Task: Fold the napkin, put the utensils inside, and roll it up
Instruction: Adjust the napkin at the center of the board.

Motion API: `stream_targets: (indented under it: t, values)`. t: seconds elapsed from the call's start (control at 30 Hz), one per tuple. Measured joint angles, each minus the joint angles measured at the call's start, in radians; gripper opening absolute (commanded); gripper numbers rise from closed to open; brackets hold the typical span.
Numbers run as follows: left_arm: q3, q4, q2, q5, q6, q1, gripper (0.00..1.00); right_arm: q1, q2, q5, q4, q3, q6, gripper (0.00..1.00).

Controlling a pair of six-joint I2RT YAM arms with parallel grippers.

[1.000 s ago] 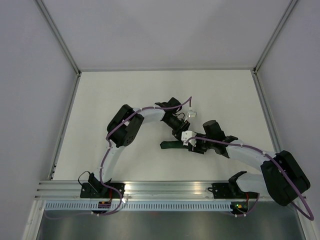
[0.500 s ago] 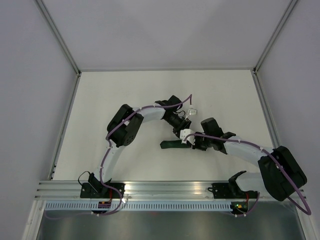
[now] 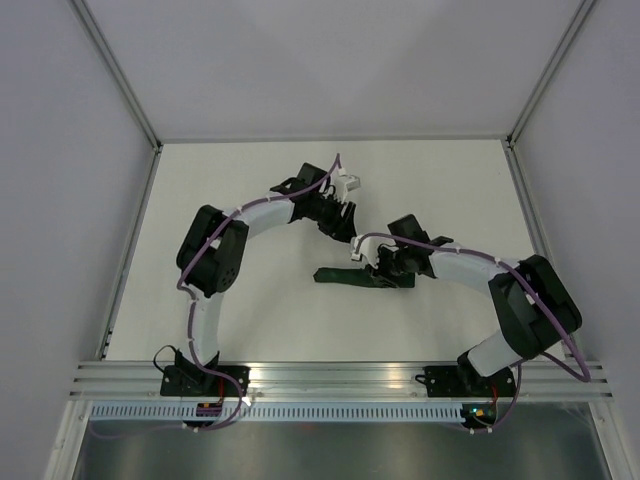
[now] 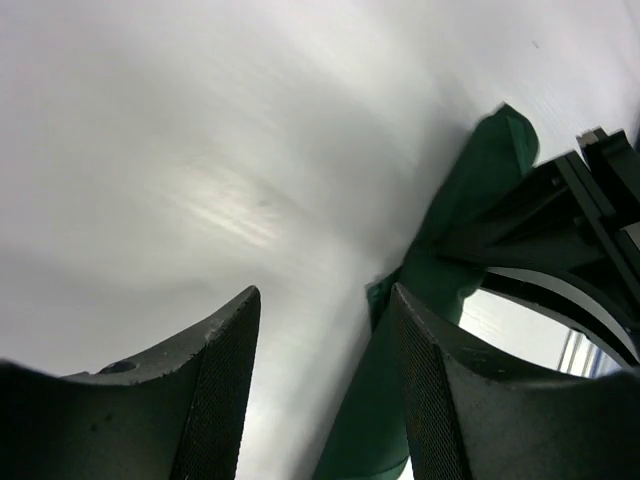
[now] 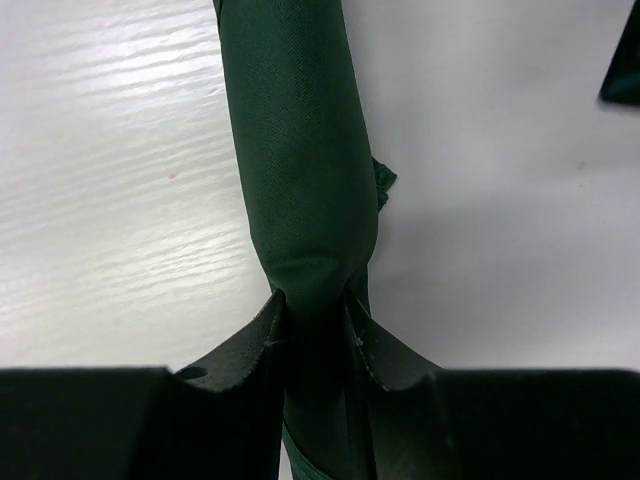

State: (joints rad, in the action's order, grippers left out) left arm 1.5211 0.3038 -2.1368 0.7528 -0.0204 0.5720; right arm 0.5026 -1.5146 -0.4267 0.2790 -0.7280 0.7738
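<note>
Right gripper (image 5: 314,302) pinches the rolled napkin (image 5: 300,150) (left gripper (image 4: 325,305) gapes, empty).

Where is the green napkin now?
Top view: the rolled dark green cloth napkin lies at the centre of the white table, pinched right of its middle in the right gripper.

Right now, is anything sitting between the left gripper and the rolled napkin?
Nothing visible. The left gripper hangs open over bare table, apart from the rolled napkin, with only that surface between them. The right gripper is clamped on the roll, not in that gap.
</note>
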Motion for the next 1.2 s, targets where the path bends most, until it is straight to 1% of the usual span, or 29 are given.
stream_targets:
  t: [0.23, 0.4, 0.73, 0.9, 1.2]
  values:
    - [-0.101, -0.068, 0.142, -0.136, 0.096, -0.083, 0.59, -0.080, -0.163, -0.072, 0.075, -0.175, -0.121, 0.24]
    - [-0.161, -0.087, 0.243, -0.177, 0.145, -0.082, 0.59, -0.149, -0.280, -0.134, 0.140, -0.309, -0.233, 0.23]
    - [-0.302, -0.141, 0.394, -0.179, 0.218, -0.077, 0.59, -0.225, -0.402, -0.195, 0.201, -0.446, -0.454, 0.21]
    - [-0.364, -0.167, 0.423, -0.175, 0.245, -0.077, 0.59, -0.273, -0.462, -0.211, 0.211, -0.515, -0.570, 0.21]
    - [-0.441, -0.186, 0.475, -0.173, 0.262, -0.077, 0.58, -0.353, -0.534, -0.209, 0.169, -0.599, -0.763, 0.21]
